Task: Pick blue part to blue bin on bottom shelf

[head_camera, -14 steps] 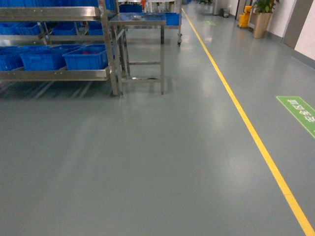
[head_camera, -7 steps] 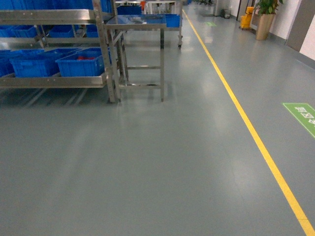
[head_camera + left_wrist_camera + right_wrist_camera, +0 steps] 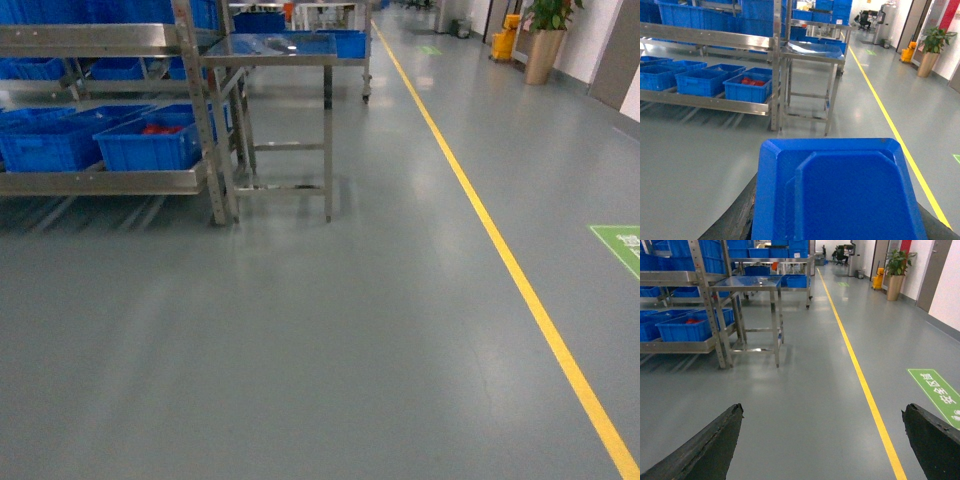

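Observation:
A blue part (image 3: 840, 195), a flat tray-like plastic piece, fills the lower half of the left wrist view, and my left gripper (image 3: 840, 222) is shut on it, black fingers (image 3: 740, 217) showing beside it. My right gripper (image 3: 822, 440) hangs open over bare floor with nothing between its fingers (image 3: 710, 450). The bottom shelf (image 3: 100, 182) of the steel rack lies ahead on the left, carrying blue bins (image 3: 145, 145); the nearest bin (image 3: 747, 87) holds red pieces. Neither gripper appears in the head view.
A shiny steel table (image 3: 270, 50) stands right of the rack's corner post (image 3: 215, 150). A yellow floor line (image 3: 500, 250) runs down the aisle, with a green floor sign (image 3: 622, 245) at the right. A potted plant (image 3: 545, 35) and a yellow bucket (image 3: 503, 40) stand far back.
The head view has moved forward along the aisle: rack and table sit lower and further left, and the green floor sign has slid toward the right edge.

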